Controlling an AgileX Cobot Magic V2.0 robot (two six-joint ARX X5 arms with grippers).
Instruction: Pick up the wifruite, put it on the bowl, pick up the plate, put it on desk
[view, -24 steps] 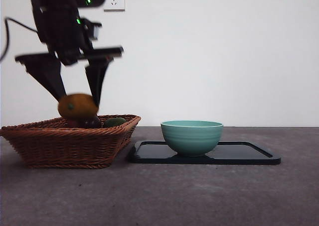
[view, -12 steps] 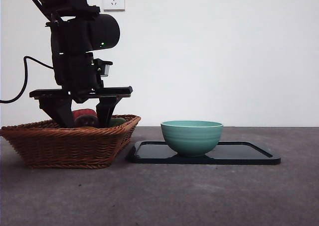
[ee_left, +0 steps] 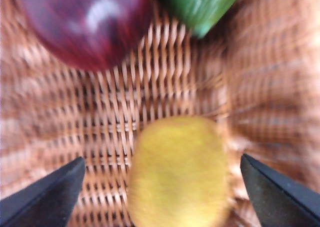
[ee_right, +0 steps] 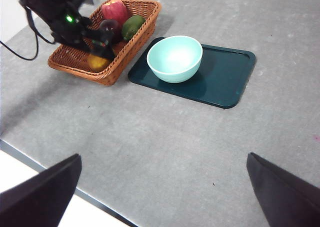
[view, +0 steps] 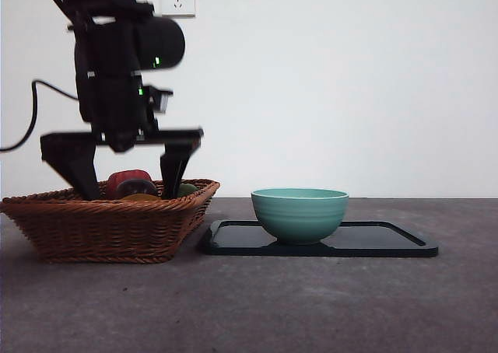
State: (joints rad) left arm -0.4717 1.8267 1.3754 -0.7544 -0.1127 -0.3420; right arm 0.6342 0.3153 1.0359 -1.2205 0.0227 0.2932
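The basket (ee_right: 107,71) is tan-brown wicker in a crossed weave. In it lie a yellow-orange wifruite (ee_left: 180,172), a dark red fruit (ee_left: 85,24) and a green fruit (ee_left: 200,4). The bowl (view: 299,213) is pale teal with faint rings, on a dark tray (ee_right: 225,77). The desk (ee_right: 165,142) is mottled grey.

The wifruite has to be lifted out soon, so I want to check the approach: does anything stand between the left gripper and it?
Nothing visible does. The left gripper hangs over the basket with its jaws open on either side of the wifruite. The dark red fruit and the green fruit lie apart from it.
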